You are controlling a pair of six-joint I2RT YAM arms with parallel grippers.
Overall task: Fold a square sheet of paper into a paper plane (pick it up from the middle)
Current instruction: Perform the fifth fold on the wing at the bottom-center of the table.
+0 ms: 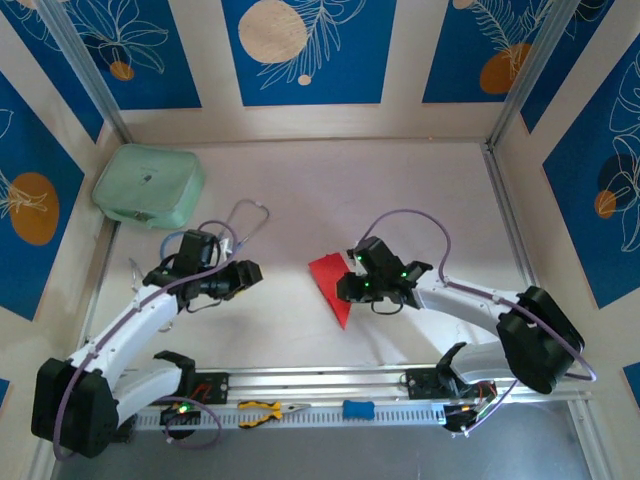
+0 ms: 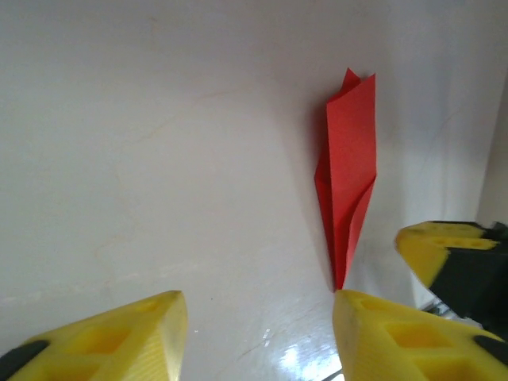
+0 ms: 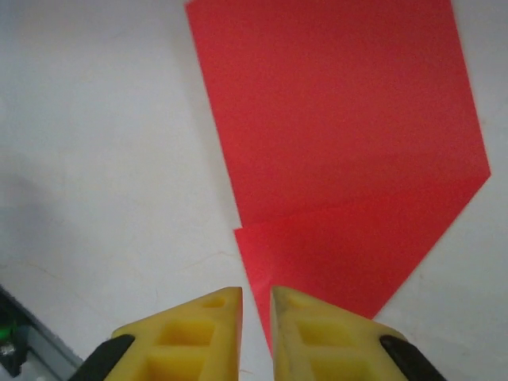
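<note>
Yellow-handled pliers [image 1: 262,411] and a small blue item [image 1: 358,409], lying on the metal rail [image 1: 320,378] between the two arm bases. Left gripper [image 1: 252,272], hovering over bare table [image 1: 300,190] left of centre: yellow fingers [image 2: 119,337] spread wide, nothing between them. Right gripper [image 1: 347,290], low at mid-table, over the edge of the paper: fingers [image 3: 190,325] drawn almost together, only a thin slit left. Red sheet of paper [image 1: 333,283], one, folded into an angular shape with a pointed near corner and a creased flap across its lower part, lying flat on the table between the grippers. In the right wrist view its near point [image 3: 341,143] runs into the slit between the fingertips; whether it is nipped there cannot be told. Mint-green pouch [image 1: 149,186], far left corner, well apart from the arms.
</note>
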